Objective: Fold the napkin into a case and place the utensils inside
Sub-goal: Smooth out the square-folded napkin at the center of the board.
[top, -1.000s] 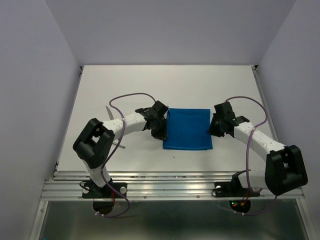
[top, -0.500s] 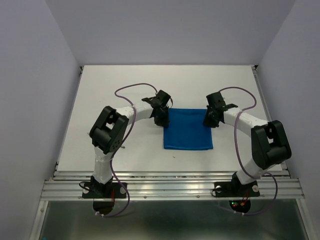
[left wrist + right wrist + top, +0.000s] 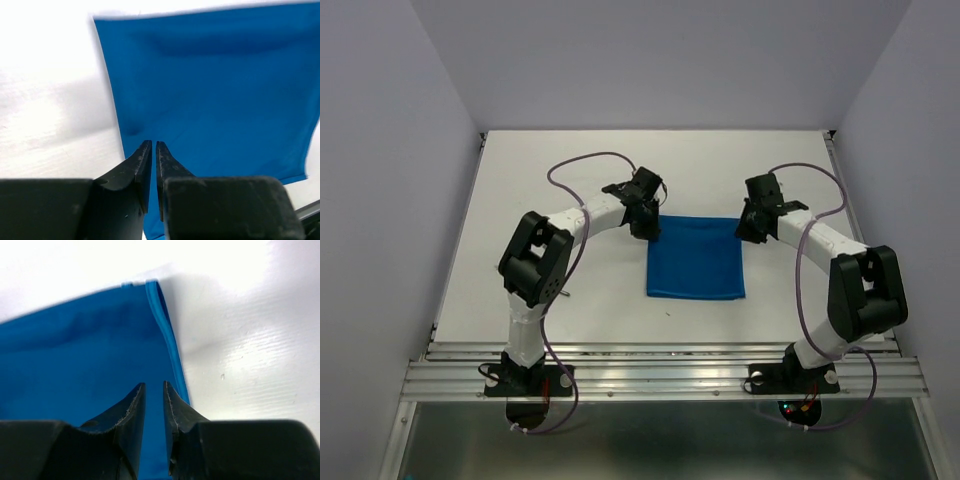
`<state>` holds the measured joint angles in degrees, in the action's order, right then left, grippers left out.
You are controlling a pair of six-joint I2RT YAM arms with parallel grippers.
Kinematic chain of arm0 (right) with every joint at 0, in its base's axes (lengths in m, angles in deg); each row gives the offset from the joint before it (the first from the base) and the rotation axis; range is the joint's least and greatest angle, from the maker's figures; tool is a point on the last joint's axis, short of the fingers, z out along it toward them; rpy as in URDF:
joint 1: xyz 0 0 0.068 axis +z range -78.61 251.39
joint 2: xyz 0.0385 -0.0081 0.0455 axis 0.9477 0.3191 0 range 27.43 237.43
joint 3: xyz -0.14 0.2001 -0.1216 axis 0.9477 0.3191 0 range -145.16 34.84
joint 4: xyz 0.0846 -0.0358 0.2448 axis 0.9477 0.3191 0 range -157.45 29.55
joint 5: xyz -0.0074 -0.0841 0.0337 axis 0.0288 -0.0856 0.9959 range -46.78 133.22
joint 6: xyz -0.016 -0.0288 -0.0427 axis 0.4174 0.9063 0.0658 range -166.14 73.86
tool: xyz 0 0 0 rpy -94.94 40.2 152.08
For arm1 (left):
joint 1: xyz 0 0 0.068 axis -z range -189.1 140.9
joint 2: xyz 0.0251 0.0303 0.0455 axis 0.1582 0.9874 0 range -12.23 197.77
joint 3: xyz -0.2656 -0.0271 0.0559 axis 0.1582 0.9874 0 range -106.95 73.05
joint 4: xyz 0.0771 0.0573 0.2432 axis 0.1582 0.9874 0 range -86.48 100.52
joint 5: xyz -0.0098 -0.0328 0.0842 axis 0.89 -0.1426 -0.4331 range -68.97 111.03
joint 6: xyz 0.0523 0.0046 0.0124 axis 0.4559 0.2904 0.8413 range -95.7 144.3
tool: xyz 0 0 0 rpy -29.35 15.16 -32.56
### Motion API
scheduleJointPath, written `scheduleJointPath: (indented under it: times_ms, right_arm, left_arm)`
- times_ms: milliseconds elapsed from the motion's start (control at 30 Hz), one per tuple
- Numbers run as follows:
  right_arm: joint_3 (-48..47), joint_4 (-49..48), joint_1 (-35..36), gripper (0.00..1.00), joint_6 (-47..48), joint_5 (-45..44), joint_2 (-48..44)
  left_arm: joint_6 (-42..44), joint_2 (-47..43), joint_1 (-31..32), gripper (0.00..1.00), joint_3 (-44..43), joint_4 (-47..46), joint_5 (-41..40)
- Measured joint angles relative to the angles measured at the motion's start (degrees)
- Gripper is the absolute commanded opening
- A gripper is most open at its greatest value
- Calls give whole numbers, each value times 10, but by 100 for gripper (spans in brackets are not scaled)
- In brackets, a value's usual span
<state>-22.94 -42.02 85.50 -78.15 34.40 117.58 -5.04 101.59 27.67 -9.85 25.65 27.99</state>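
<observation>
A bright blue, plain cloth napkin (image 3: pixel 696 258) is being shown lying flat as a folded rectangle on the white table (image 3: pixel 570 170). In the right wrist view, its layered edges are being seen stacked along its right side.

The black two-finger left gripper (image 3: pixel 648 228) is being held over the napkin's far left corner. Its jaws are being held parted by only a thin slit, and nothing is being grasped between them. The black right gripper (image 3: pixel 748 232) is being held at the napkin's far right corner with its jaws slightly wider apart. Blue cloth is being seen through that gap, and nothing is being clamped. Whether either pair of tips is touching the cloth cannot be told.

Left of the napkin, the tip of a slim grey metal utensil (image 3: pixel 563 294) is being glimpsed beside the left arm's black elbow (image 3: pixel 532 262), which is hiding the rest of it. Purple cables (image 3: pixel 582 160) are being looped above both white arms, beyond the napkin's far corners. Pale lilac walls (image 3: pixel 660 60) are being seen enclosing the table around the napkin.
</observation>
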Motion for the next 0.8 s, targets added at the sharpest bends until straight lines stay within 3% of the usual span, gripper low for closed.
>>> scheduleJointPath:
  times_ms: [300,600,800]
  right_arm:
    - [-97,-6,-21,25,16,-2,85]
    - [-157,-8,-37,20,20,3,189]
    - [-161,-14,-37,20,23,5,203]
  left_arm:
    - [0,31,-26,20,-93,-2,-27]
    - [0,114,-37,20,-125,-7,-39]
    - [6,121,-42,19,-136,-5,-46]
